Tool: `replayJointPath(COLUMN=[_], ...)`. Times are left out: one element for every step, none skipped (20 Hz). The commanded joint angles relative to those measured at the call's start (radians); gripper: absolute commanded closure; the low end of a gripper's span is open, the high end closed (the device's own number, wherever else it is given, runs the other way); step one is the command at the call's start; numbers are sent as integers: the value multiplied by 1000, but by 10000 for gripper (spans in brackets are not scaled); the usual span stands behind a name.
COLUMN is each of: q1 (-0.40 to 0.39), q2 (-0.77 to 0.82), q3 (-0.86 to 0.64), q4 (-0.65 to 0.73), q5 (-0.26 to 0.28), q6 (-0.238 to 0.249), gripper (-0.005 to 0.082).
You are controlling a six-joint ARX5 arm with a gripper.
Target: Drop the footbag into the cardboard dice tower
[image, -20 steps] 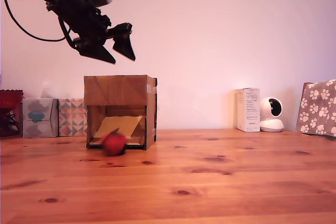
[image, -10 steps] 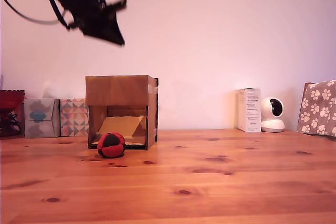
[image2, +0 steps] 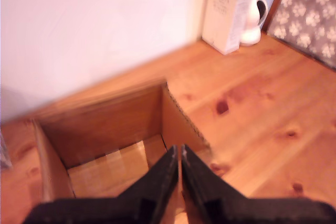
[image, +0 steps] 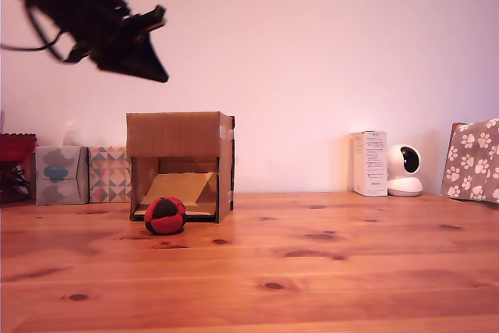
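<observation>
The red-and-black footbag (image: 165, 216) lies on the wooden table (image: 312, 271), just in front of the front opening of the brown cardboard dice tower (image: 181, 134). The slanted ramp shows inside that opening. My gripper (image: 160, 74) hangs high above the tower, off towards the exterior view's left, blurred. In the wrist view my gripper (image2: 178, 149) has its dark fingers pressed together with nothing between them. Below them is the tower's open top (image2: 115, 124). The footbag is hidden in the wrist view.
Two patterned boxes (image: 107, 174) and a red object (image: 15, 150) stand at the tower's left in the exterior view. A white carton (image: 368, 163), a white camera (image: 404, 169) and a paw-print cloth (image: 472, 160) are at the right.
The footbag, blurred at the tower's mouth a second ago, now lies still in front of it. My gripper's fingers came together and the arm swung towards the exterior view's left.
</observation>
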Motion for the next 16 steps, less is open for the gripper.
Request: replayJointPath(q1=[-3, -3, -3, -3, -3, -3, -3, -3, -3, -3, -3, -3, -3, -3, -3, -3], q2=[-51, -81, -107, -135, -163, -188, -217, -245, -278, -316, -356, -398, -435, -469, -496, -517], q3=[-91, -154, -216, -279, -336, -388, -438, -482, -523, -562, -594, -618, -632, -634, -634, -634], q4=[89, 138, 192, 239, 274, 298, 317, 318, 317, 311, 305, 287, 256, 208, 171, 144], q5=[3, 4, 3, 3, 3, 3, 3, 3, 2, 2, 0, -1, -2, -6, -8, -8], q6=[-10, -9, -10, -11, -16, -29, -44, -55, -60, -63, -64, -82, -90, -89, -88, -88], gripper=[793, 793, 794, 794, 793, 793, 793, 793, 793, 793, 793, 793, 793, 793, 793, 793])
